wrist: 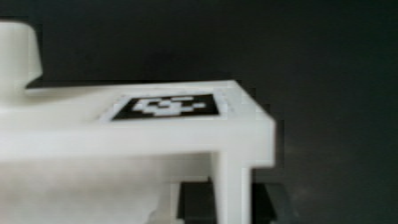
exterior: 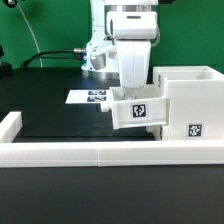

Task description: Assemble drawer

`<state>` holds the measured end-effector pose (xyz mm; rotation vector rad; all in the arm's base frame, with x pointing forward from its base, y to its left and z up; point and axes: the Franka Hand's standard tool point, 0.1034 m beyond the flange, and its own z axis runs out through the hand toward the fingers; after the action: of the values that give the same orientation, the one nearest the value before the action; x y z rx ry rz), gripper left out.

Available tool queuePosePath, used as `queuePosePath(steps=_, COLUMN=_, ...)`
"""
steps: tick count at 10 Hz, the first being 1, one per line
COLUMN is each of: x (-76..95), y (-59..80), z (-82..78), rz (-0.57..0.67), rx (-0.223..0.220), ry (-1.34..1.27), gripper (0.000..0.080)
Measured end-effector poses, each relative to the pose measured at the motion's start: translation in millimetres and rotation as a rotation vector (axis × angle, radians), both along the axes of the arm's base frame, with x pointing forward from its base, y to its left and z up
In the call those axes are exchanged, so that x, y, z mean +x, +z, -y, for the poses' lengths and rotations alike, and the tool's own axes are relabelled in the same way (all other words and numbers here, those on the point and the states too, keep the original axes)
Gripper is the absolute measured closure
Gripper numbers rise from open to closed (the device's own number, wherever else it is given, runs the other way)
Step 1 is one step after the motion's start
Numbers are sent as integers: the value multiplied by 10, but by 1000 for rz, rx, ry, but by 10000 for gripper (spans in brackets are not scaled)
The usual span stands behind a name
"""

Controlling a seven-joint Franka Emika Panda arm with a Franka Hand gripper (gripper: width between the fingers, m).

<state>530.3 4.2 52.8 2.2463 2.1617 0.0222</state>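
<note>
Wall point(exterior: 60, 152) of white plastic runs low along the front of the black table point(exterior: 50, 110), with a short raised end at the exterior view's left. Farther back, near the middle, the marker board point(exterior: 88, 97) lies flat, partly hidden behind a small white tray. Just to its right the gripper point(exterior: 133, 92) hangs straight down over the tray point(exterior: 138, 111), which is tilted and lifted off the table, its square tag facing the camera. The fingers are at the tray's rim, nearly closed and most likely clamping it. The tray's right side touches the large boxy housing point(exterior: 190, 105), which sits upright against the wall at the exterior view's right and carries a tag low on its front. The wrist view shows the tray's point(wrist: 134, 125) white edge and tag close up, blurred.
</note>
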Motion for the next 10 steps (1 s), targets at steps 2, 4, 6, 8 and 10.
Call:
queuePosePath(steps=2, x=-10, y=-1, z=8, rz=-11, rx=-2, ry=-2, gripper=758)
queuePosePath(steps=4, x=-19, y=3, z=23, rz=-32, rx=-7, ry=-3, gripper=758)
queuePosePath(steps=6, x=-19, y=3, z=12, rz=-32, rx=-7, ry=-1, gripper=758)
queuePosePath(steps=8, x=-9, y=5, z=-11, rz=-25, rx=-4, ry=0, gripper=758)
queuePosePath(steps=10, x=-11, y=4, z=-1, rz=-26, rx=-5, ry=-1, gripper=758)
